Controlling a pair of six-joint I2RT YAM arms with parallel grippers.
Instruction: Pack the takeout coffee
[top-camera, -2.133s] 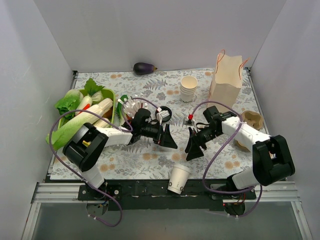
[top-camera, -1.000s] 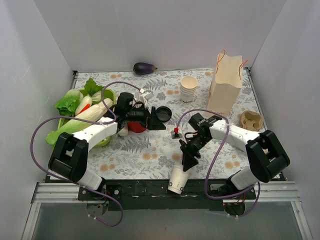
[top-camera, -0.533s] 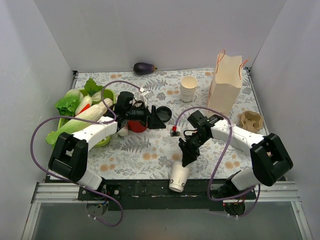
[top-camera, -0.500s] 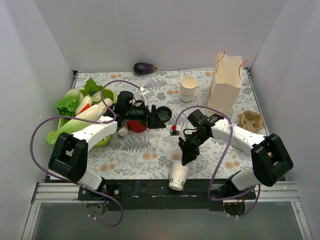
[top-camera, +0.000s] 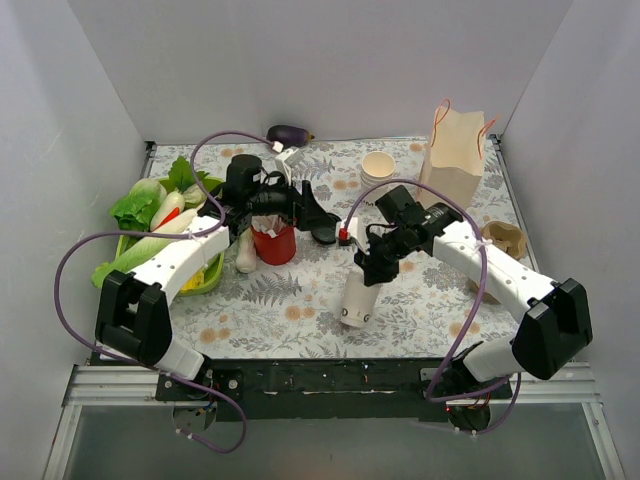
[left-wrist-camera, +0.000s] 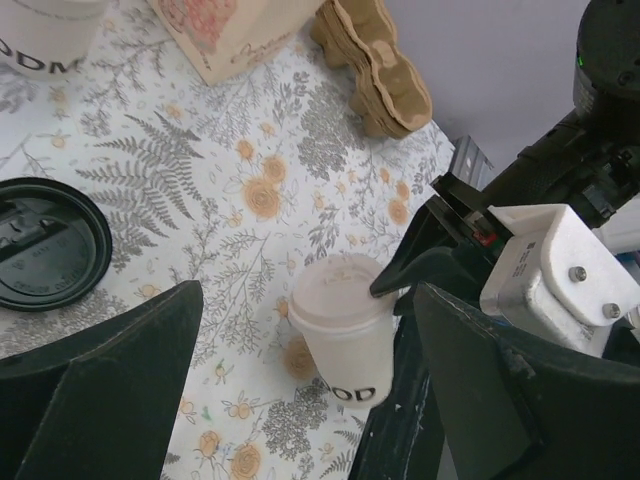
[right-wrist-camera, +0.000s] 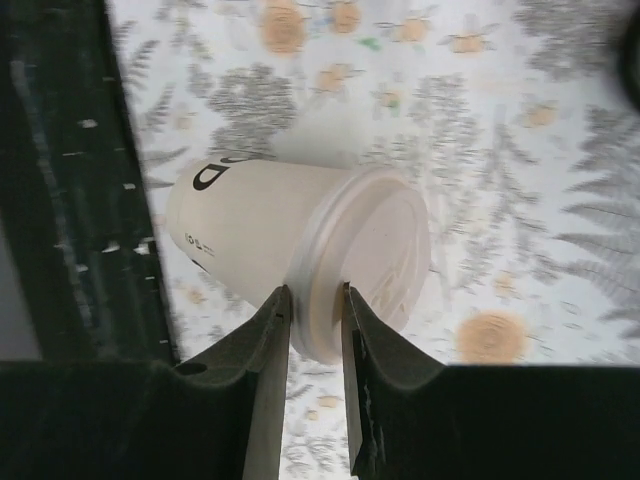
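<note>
One takeout coffee is showing over the near-middle of the counter, well apart from everything else. It is tilting, with its white lid uppermost and leaning toward the right arm. The right tool is gripping it. The two fingers are standing only narrowly apart and pinching the rim of the lid, one on each side (the right wrist view is showing this plainly). Whether the cup's base is touching the counter, I cannot tell.

Further back, the left tool is hovering above the counter with its jaws spread wide and gripping nothing. In its own wrist view a flat black lid is lying on the counter, off to one side of the fingers. The lidded cup is showing in the gap between them, lower down and clear of both. A red cup is standing upright just beside the left arm's wrist. A heap of green vegetables is lying along the left edge.

Beyond these, a stack of lidless cream cups is standing near the far middle. A paper bag with orange handles is standing upright to its right. A cardboard cup carrier is lying by the right edge. An eggplant is lying against the far wall.
</note>
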